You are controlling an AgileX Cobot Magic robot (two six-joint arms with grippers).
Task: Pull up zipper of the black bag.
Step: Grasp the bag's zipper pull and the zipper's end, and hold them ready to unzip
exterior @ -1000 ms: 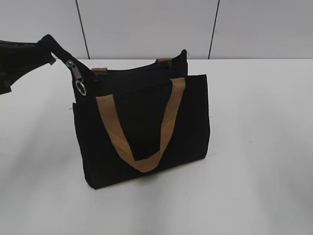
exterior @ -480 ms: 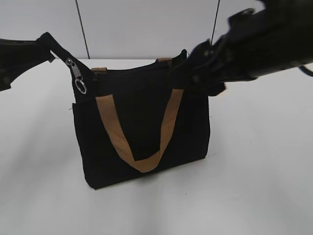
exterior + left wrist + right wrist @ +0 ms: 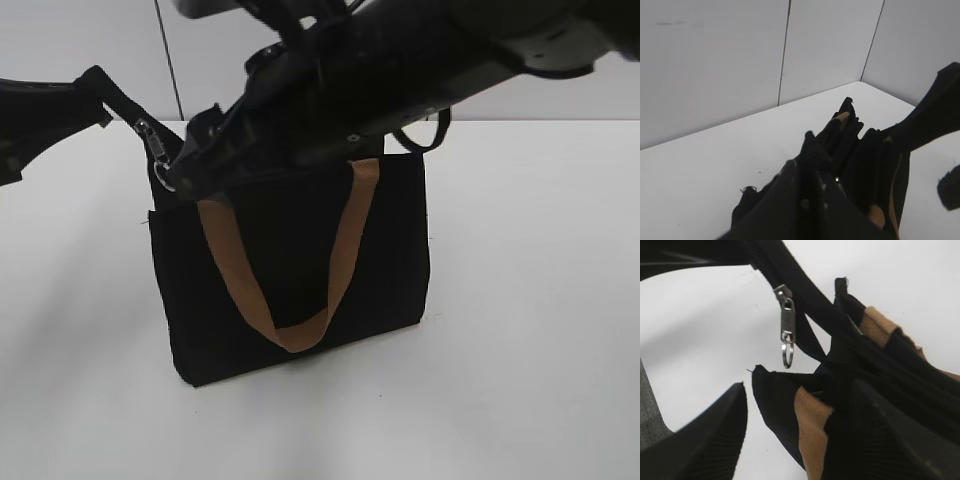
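Observation:
The black bag [image 3: 250,300] stands upright on the white table, a tan handle [image 3: 345,245] hanging down its front. My left gripper [image 3: 98,103] is shut on the end of the black zip track, held taut up and to the left; its closed jaws [image 3: 812,162] pinch black fabric. The zipper [image 3: 152,142], silver with a dangling ring, hangs on that track near the bag's left top corner. My right gripper [image 3: 192,165] reaches across the bag top, open, just beside the zipper [image 3: 786,315]. Its fingers [image 3: 800,395] straddle the bag's corner below the ring.
The white table [image 3: 530,300] spreads around the bag. A grey panelled wall [image 3: 500,60] with dark seams stands behind. My right arm [image 3: 420,60] hides the bag's top opening and rear handle in the exterior view.
My right arm has swept in from the upper right, across the bag's top, to the zipper at the left corner. The left gripper and bag have not moved.

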